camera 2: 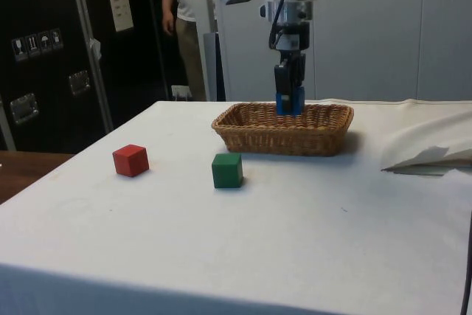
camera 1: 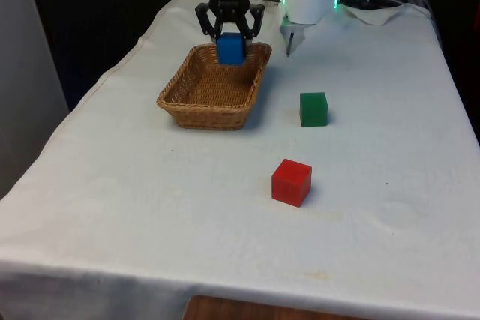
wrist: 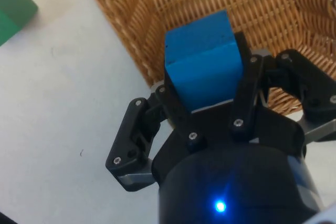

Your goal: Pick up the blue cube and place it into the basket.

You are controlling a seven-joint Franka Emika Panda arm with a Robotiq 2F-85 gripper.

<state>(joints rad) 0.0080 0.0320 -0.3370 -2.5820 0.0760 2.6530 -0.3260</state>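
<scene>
- In the front view we see the gripper (camera 1: 230, 34) pointing straight down from the arm, its fingers pinching the blue cube (camera 1: 231, 49) from two sides. The cube hangs over the far end of the wicker basket (camera 1: 191, 106), just above the far rim and not resting on the basket floor.
- Nearer the camera than the gripper, the basket's inside lies open. To the front view's right of the gripper, the green cube (camera 1: 313, 109) sits on the white cloth (camera 1: 135, 207), well apart from the basket; the red cube (camera 1: 291, 182) lies farther still toward the camera.
- In the side view we see the gripper (camera 2: 289, 101) upright, with the blue cube (camera 2: 289, 103) between the fingers, its lower part in full view above the near basket (camera 2: 295, 138) rim. The green cube (camera 2: 227, 170) and red cube (camera 2: 130, 160) stand on the cloth, clear of the tool. A person (camera 2: 184, 12) stands behind the table.
- In the wrist view we see the fingers (wrist: 249, 85) clamped against the blue cube (wrist: 205, 61), woven basket (wrist: 210, 3) wall beyond it, bare cloth beside the rim, and a corner of the green cube (wrist: 13, 9) off past the basket's outer wall.
</scene>
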